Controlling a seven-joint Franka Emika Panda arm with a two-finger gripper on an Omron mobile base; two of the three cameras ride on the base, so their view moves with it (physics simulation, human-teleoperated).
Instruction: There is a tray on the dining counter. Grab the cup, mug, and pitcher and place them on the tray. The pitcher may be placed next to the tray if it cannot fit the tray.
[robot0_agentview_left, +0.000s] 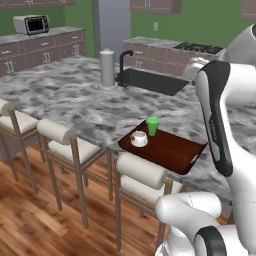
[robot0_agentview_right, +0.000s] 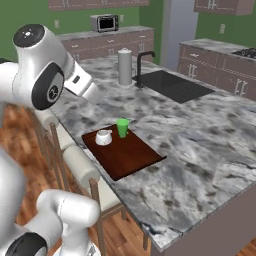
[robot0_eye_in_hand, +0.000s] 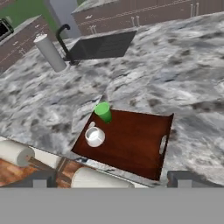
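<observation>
Our gripper (robot0_eye_in_hand: 112, 183) hangs wide open, holding nothing; fetching the pitcher (robot0_agentview_left: 107, 68), we risk toppling the cup (robot0_agentview_left: 152, 126) and mug (robot0_agentview_left: 139, 138) on the tray (robot0_agentview_left: 170, 152).

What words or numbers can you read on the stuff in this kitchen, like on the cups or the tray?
None can be read.
The mug: no letters show on it.
The green cup: plain.
The tray: plain dark wood.
The tall grey cylinder by the sink: no label shows.
The toaster oven on the far counter: too small and blurred to read any marks.
</observation>
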